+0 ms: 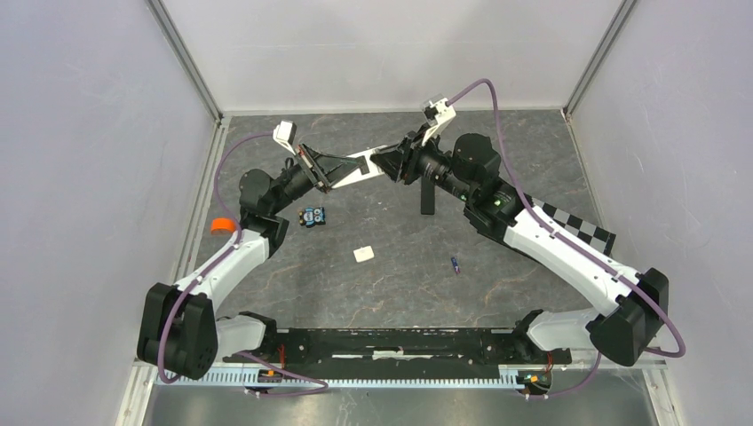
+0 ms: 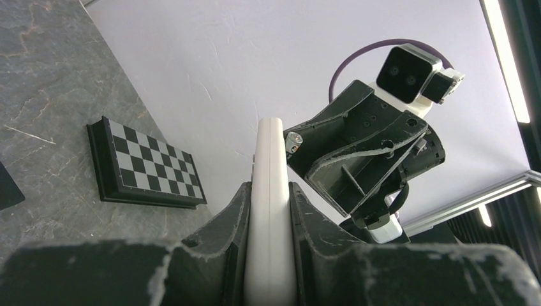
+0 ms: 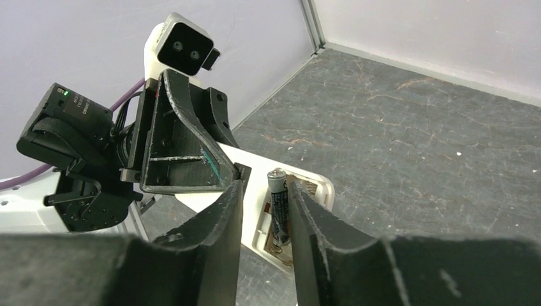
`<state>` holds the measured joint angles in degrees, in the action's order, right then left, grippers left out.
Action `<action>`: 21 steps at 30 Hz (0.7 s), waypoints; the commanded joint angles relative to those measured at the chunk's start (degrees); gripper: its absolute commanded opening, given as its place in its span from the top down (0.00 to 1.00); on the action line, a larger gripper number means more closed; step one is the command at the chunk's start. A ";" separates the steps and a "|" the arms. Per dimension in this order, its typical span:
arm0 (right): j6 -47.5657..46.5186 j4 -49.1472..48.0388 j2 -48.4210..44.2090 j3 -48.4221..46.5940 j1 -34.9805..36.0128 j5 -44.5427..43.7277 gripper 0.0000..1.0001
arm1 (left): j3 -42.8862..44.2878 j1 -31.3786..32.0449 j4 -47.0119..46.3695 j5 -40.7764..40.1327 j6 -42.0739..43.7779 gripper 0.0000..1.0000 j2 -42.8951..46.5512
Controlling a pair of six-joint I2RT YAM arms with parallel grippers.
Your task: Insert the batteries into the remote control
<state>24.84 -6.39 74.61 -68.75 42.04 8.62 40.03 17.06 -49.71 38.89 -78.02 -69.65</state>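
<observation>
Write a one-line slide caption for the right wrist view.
Battery rests in the open remote, framed by the open right pincer; left pincer holds the remote.

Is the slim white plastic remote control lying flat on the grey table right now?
No, the white remote is clamped edge-on between the fingers of the left gripper, held up above the table.

Top external: fixed high above the near side, looking down on the whole tabletop (image 1: 373,284) from afar. Left wrist: close along the left pincer (image 2: 271,197), tilted upward toward the right pincer (image 2: 303,153) at centre right. Right wrist: close, facing back toward the left pincer at upper left; all three views share the white remote (image 1: 360,169).
</observation>
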 commanded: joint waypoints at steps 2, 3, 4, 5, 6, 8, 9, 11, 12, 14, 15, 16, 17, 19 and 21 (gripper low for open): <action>1.23 2.23 0.60 -3.84 0.26 -1.14 0.59 | -0.29 0.08 -4.90 -1.13 -1.49 0.98 1.47; 1.40 2.57 0.45 -4.20 0.24 -1.42 0.57 | -0.28 0.08 -4.66 -1.10 -1.31 0.98 1.61; 1.64 3.03 0.30 -4.58 0.23 -1.73 0.55 | -0.32 0.07 -4.52 -1.11 -1.18 0.98 1.67; 1.99 3.14 0.02 -4.85 0.23 -2.00 0.53 | -0.40 0.08 -4.52 -1.10 -0.95 0.98 1.65; 2.33 3.14 -0.35 -4.91 0.22 -2.32 0.50 | -0.46 0.08 -4.39 -1.12 -0.78 0.98 1.75; 3.20 2.90 -1.12 -5.21 0.23 -2.80 0.43 | -0.36 0.08 -4.25 -1.21 -0.33 0.98 1.81; 3.58 2.60 -1.42 -5.32 0.23 -2.83 0.40 | -0.31 0.08 -4.20 -1.14 0.08 0.98 1.87; 4.35 2.81 -1.95 -6.12 0.10 -2.80 0.35 | -0.20 0.08 -4.19 -1.19 0.56 0.98 1.84; 4.64 2.88 -2.07 -6.35 0.06 -2.67 0.32 | -0.11 0.03 -4.24 -1.18 0.90 0.98 1.75; 5.86 2.17 -2.97 -6.16 -0.05 -2.56 0.24 | -0.07 0.08 -4.78 -1.18 1.31 0.98 1.63; 6.58 1.80 -3.49 -5.82 -0.14 -2.90 0.22 | -0.11 0.06 -5.22 -1.27 1.42 0.98 1.57; 7.77 1.91 -3.96 -5.56 -0.21 -4.04 0.18 | -0.11 0.06 -5.62 -1.35 1.75 0.98 1.48; 8.93 2.05 -4.62 -5.21 -0.33 -5.31 0.15 | -0.19 0.07 -6.03 -1.64 1.83 0.98 1.33; 13.14 3.34 -5.73 -4.39 -0.39 -8.89 0.07 | -0.48 0.07 -8.03 -2.26 2.08 0.98 0.98; 17.25 4.01 -6.29 -4.05 -0.47 -10.72 0.02 | -0.61 0.02 -9.79 -2.96 2.49 0.98 0.38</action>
<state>33.89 -2.59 71.24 -72.29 41.95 3.55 39.33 17.08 -51.96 37.67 -77.87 -69.60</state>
